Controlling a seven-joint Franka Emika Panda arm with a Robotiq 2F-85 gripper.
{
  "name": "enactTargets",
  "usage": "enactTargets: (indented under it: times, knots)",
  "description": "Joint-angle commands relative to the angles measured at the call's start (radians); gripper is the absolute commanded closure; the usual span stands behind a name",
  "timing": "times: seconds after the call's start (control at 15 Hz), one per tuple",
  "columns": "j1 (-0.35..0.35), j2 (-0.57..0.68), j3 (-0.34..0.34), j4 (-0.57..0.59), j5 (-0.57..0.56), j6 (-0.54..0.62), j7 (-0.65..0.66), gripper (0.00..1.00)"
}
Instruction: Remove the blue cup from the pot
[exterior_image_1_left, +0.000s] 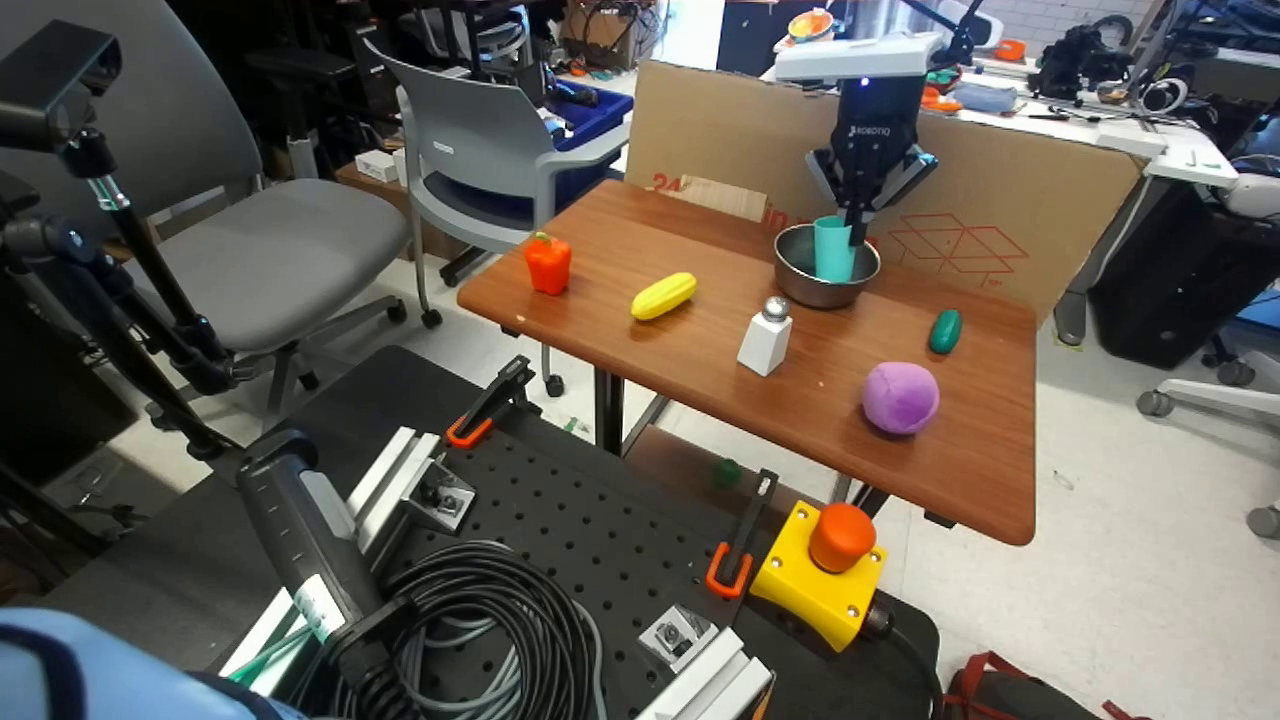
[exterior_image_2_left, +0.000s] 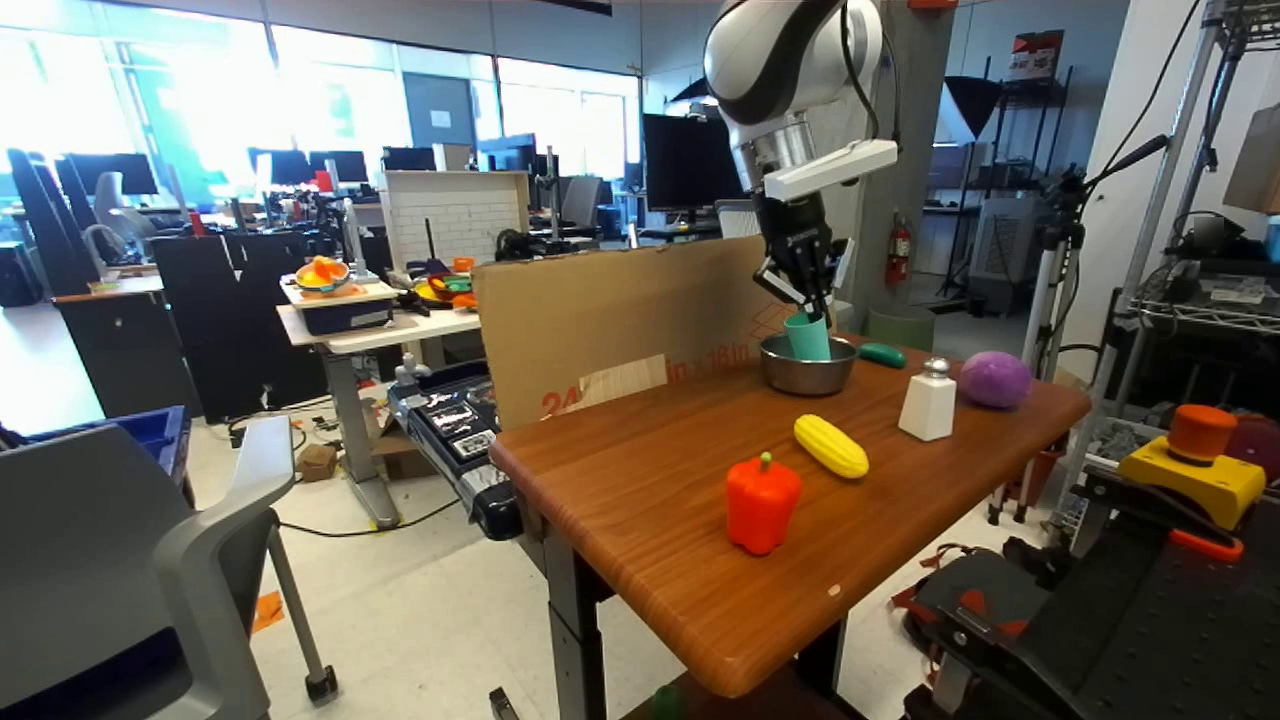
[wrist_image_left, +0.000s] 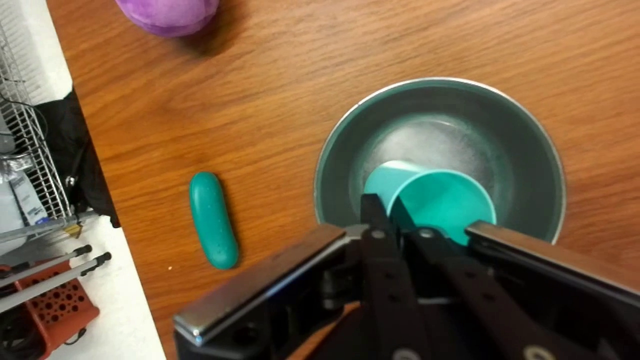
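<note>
Jaws pinch blue cup (wrist_image_left: 440, 199) by its wall, pot (exterior_image_2_left: 805, 378) beneath them.
One jaw sits inside, one outside; presumably this grip suits lifting straight out.

There's your arm (exterior_image_2_left: 770, 75), hanging at one o'clock in an exterior view; your gripper (exterior_image_2_left: 820, 308) points down between five and six, its fingers (wrist_image_left: 371, 210) pinched nearly together.

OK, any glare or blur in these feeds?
In an exterior view, the windows are largely washed out; in the wrist view, a pale sheen lies inside the pot, the gripper looks soft nearest the camera, and the rim of the blue cup reads clearly.
</note>
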Motion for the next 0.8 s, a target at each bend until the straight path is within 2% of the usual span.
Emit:
enactTargets:
  times: [0.0, 0.47, 0.73]
  knots:
    - [0.016, -0.113, -0.007, -0.083, 0.021, 0.012, 0.01, 0.99]
    - [0.06, -0.289, 0.061, -0.214, 0.094, 0.056, 0.01, 0.99]
    - [0.092, -0.279, 0.1, -0.23, 0.174, 0.092, 0.041, 0.99]
